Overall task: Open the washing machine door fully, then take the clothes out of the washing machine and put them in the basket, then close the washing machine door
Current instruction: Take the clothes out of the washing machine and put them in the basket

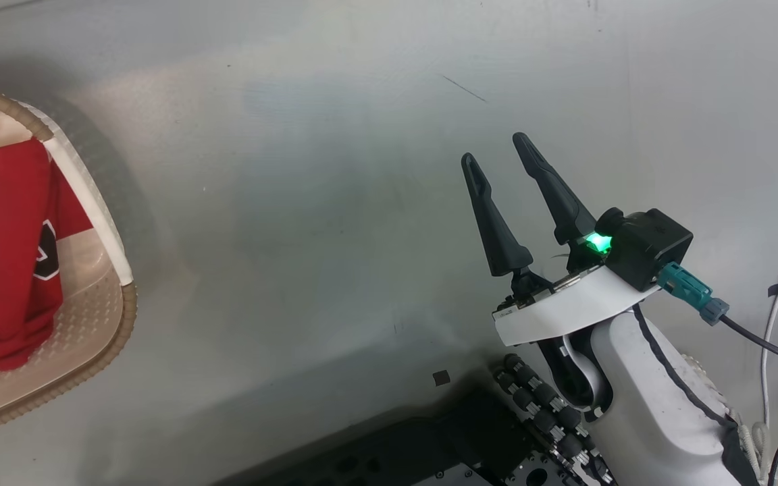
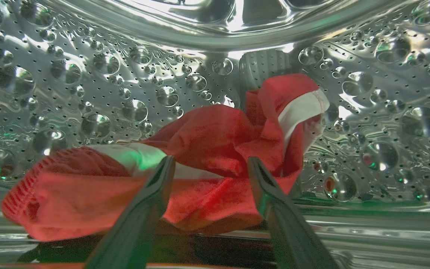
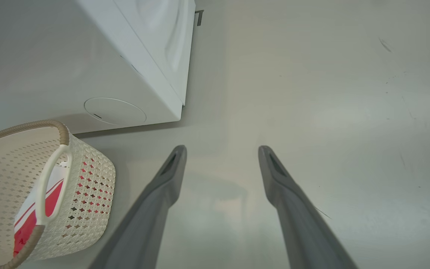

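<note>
The left gripper (image 2: pixel 211 160) is held spread and empty inside the washing machine drum (image 2: pixel 88 74), pointed at red clothes (image 2: pixel 207 136) lying there. The right gripper (image 1: pixel 494 148) is spread, empty, above the floor (image 1: pixel 335 202); a red garment (image 1: pixel 4 236) is seen in the basket (image 1: pixel 129 304)

Grey floor (image 1: pixel 335 202) with 1 small dark square (image 1: pixel 441 378).

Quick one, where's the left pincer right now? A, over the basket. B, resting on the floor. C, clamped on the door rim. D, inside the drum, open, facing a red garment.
D: the left wrist view has the left pincer open, its two fingers pointing at a red garment that lies in the perforated steel drum.
</note>
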Robot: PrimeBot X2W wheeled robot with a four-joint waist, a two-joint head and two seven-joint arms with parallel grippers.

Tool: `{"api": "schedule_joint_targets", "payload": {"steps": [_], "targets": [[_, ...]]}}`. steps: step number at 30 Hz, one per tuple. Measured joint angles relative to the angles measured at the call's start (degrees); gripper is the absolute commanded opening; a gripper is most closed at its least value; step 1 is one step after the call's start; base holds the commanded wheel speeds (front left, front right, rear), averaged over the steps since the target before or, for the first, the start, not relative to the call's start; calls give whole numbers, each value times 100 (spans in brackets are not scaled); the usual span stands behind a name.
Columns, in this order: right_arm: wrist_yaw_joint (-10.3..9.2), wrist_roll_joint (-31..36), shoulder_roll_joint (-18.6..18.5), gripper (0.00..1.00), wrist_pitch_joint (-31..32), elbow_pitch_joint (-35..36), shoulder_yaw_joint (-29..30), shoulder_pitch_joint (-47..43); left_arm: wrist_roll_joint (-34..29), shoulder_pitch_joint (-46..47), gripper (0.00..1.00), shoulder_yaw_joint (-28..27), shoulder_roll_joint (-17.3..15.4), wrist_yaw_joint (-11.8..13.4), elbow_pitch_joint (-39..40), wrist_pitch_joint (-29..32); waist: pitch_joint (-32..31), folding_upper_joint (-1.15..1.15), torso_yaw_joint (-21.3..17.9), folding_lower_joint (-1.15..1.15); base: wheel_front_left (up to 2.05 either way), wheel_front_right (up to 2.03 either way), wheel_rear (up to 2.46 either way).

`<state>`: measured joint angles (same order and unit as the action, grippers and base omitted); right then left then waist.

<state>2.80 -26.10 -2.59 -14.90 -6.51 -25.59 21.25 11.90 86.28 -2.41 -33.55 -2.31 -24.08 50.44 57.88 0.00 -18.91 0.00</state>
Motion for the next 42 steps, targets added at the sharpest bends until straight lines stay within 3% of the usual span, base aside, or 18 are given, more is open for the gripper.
{"api": "schedule_joint_targets", "payload": {"steps": [10, 11, 12, 13, 14, 19, 25, 42], "targets": [[-51, -88, 0, 100, 0, 13, -49, 60, -1, 74, 99, 40, 0, -1, 47, 42, 166, 0, -62, 0, 0, 0, 0], [-51, -102, 0, 100, 0, 13, -53, 63, -1, 74, 83, 41, 0, -1, 47, 42, 172, 0, -66, 0, 0, 0, 0], [-51, -113, 0, 100, 0, 11, -55, 63, -2, 74, 55, 46, 0, -1, 46, 41, 177, 0, -70, 0, 0, 0, 0], [-51, -113, 0, 100, 0, 10, -56, 64, -3, 74, 45, 53, 0, -1, 47, 37, 180, 0, -72, 0, 0, 0, 0], [-51, -113, 0, 100, 0, 10, -56, 66, -22, 74, 0, 64, 0, -2, 47, 16, 181, 0, -74, 0, 0, 0, 0], [-63, -119, 0, 100, 0, 9, -57, 126, -40, 74, 0, 77, 3, -11, 40, -18, 167, 0, -80, 0, 0, 0, 0], [-99, -119, 2, 100, 0, -10, 68, 191, -33, 58, 0, 137, 82, -111, 88, -508, 108, 0, -58, 0, 0, 0, 0], [-135, 304, -2, 100, 0, -292, 616, 325, 399, -966, 0, 183, 969, -257, -124, -2165, -537, 0, 353, 0, 0, 0, 0]]}}
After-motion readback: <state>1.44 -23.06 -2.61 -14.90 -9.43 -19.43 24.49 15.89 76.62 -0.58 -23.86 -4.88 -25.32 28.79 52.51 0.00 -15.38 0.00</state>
